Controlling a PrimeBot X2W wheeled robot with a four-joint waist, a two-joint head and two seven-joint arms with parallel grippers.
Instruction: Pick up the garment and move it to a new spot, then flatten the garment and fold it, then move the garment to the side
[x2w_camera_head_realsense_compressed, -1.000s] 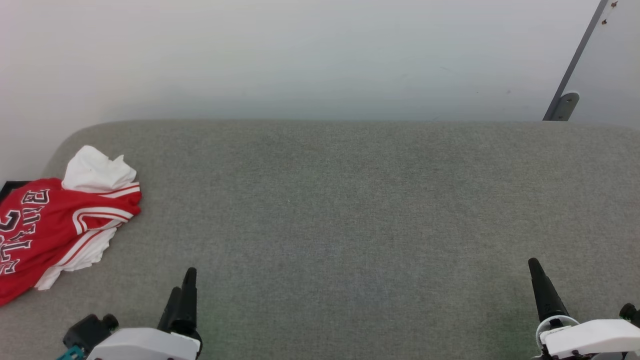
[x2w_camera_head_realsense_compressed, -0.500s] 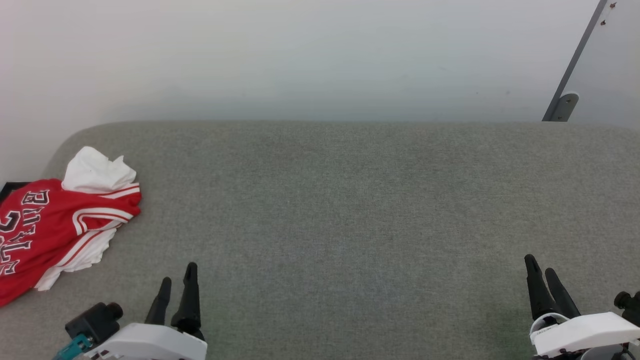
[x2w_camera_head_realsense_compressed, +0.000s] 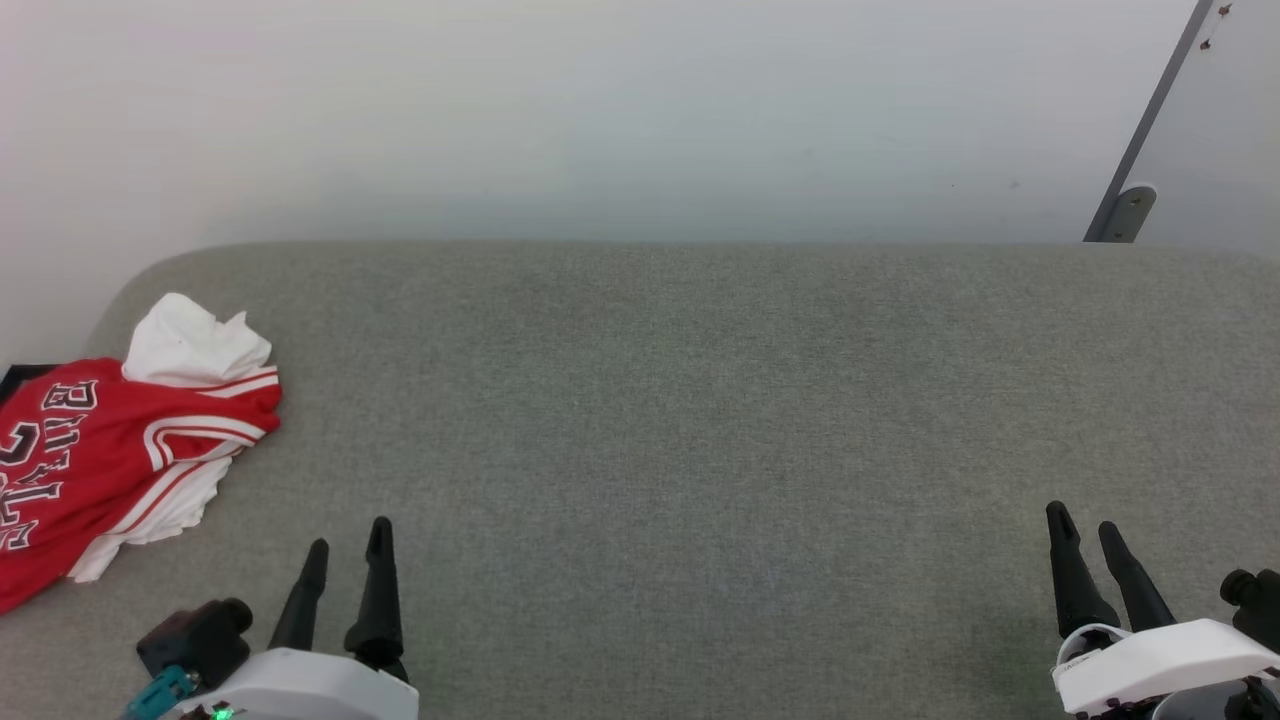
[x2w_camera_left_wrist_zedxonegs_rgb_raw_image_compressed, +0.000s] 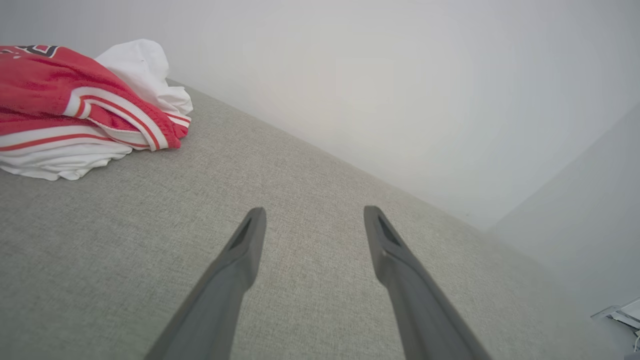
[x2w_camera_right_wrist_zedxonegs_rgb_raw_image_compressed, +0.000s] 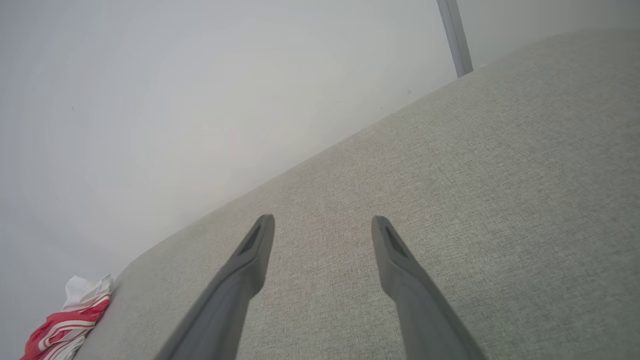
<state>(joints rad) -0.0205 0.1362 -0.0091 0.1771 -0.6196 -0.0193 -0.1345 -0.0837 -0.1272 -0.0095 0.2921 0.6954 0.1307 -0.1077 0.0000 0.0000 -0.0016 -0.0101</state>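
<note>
So the garment (x2w_camera_head_realsense_compressed: 110, 440) lies bunched at the far left end of the grey pad (x2w_camera_head_realsense_compressed: 700, 420). Its red body is crumpled, a white sleeve is heaped on the far side, and the striped trim is folded over towards me. Part of it runs past the left border of my head view, so I cannot tell whether it hangs over the pad's end. It sits as a heap with the lettering sideways, not spread. From that I judge the job is at its start: the garment has yet to be lifted out of that corner. The wide bare stretch of pad in front of me looks like the place to lay it flat. Behind the pad stands a plain pale wall (x2w_camera_head_realsense_compressed: 600, 110).

My left gripper (x2w_camera_head_realsense_compressed: 349, 535) is the nearer one. It is low at the left and points up the pad, near the garment and to its right, not touching it. Its fingers stand wide apart with nothing between them, over bare pad; the tips are held clear above the fabric. My right gripper (x2w_camera_head_realsense_compressed: 1082, 518) is well apart from the garment at the lower right, likewise spread wide and empty. I judge the left is placed to reach across to the heap, and the right to help with the spreading.
</note>
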